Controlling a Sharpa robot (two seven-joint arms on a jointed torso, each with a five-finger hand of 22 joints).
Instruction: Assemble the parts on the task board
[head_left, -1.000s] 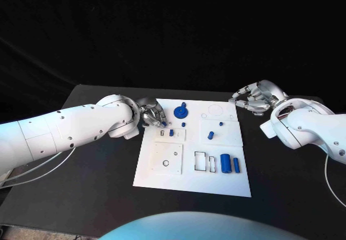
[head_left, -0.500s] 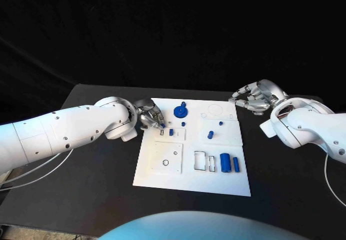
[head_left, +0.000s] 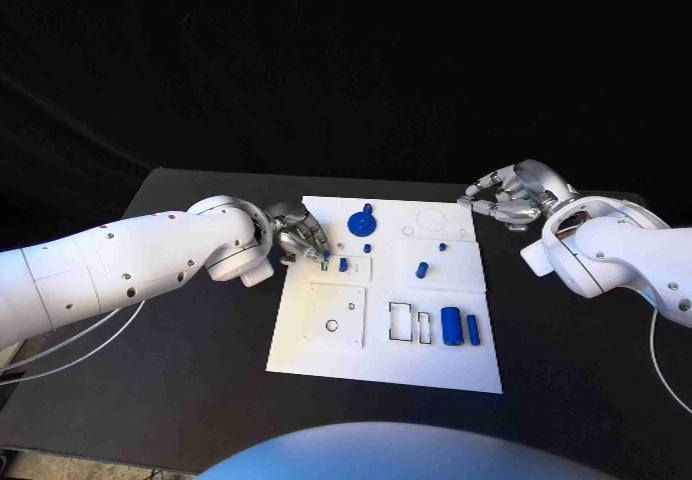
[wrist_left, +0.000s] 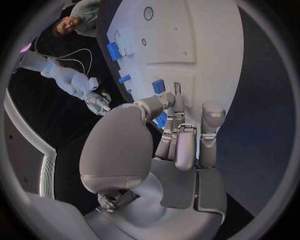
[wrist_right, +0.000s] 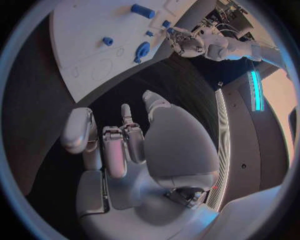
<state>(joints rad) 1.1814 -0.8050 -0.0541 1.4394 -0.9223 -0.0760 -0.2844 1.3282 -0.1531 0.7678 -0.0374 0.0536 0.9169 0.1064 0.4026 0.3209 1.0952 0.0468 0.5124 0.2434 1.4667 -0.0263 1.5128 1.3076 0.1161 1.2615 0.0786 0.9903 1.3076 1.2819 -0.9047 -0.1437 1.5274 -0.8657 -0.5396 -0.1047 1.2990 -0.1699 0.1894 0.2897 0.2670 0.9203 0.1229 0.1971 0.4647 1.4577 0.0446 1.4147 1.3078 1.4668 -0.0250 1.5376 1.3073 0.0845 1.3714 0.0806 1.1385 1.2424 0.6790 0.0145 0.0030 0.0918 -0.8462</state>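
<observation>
The left hand (head_left: 299, 240), fingertips pinching a small blue part, hangs at the task board (head_left: 332, 350)'s upper-left edge, another small blue part (head_left: 342, 264) just right of it. The right hand (head_left: 508, 200), curled and empty, sits well apart at upper right.

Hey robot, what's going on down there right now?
Left hand over task board, fingers at small blue part. Right hand curled, holding nothing, off board. Nothing in the way.

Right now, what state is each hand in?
Left hand: fingertips pinching a small blue part over the board.
Right hand: fingers curled, holding nothing.
</observation>
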